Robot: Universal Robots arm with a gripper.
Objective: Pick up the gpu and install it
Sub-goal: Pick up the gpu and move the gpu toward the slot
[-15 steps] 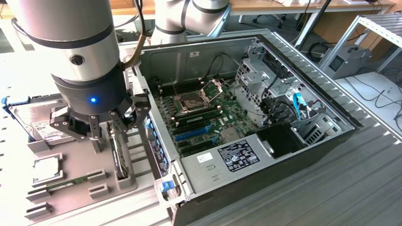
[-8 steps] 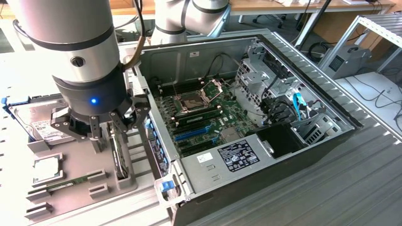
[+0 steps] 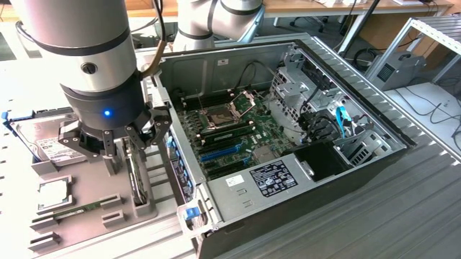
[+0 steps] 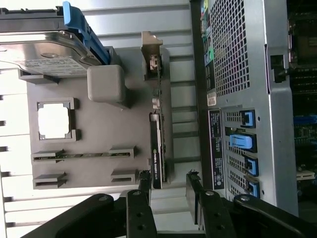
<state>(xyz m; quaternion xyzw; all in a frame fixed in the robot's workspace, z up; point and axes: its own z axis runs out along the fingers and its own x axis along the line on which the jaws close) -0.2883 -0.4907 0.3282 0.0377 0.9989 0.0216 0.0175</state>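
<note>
The gpu stands on edge in a slot of the grey holder tray, just outside the open computer case. In the wrist view the gpu is a thin dark strip with its silver end bracket at the far end. My gripper hangs directly over the card, open, with one finger on each side of its line. Its black fingertips straddle the near end of the card in the wrist view, where the gripper holds nothing.
On the tray lie a silver hard drive with a blue bracket, a square processor and a narrow memory stick. The case wall stands close beside the card. Blue slots show on the motherboard.
</note>
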